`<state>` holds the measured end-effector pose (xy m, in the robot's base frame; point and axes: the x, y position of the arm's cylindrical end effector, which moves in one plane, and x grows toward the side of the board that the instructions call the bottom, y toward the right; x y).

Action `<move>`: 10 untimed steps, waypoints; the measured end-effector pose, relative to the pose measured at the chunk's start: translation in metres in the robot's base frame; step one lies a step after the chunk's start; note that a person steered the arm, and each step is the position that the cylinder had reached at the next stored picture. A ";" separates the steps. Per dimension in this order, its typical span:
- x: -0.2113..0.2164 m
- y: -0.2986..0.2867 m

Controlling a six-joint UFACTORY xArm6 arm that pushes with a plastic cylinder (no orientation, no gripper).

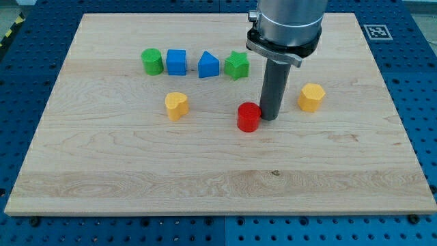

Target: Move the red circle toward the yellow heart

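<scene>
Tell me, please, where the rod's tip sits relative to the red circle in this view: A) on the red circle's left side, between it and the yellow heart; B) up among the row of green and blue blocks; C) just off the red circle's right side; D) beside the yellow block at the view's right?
C: my tip stands right against the right side of the red circle, with the yellow heart away on the opposite, left side.

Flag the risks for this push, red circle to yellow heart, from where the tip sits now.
1. My tip sits at the red circle's right edge, slightly high; an off-centre push may roll it off toward the view's bottom.
2. The yellow heart lies slightly higher than the circle, so a purely leftward push could pass below it.
3. Overshoot could knock the heart.
</scene>
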<state>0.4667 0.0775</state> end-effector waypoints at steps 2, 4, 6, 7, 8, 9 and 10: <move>0.026 0.038; 0.028 0.031; 0.010 -0.009; 0.006 -0.027; 0.006 -0.033; 0.007 0.009; 0.024 0.092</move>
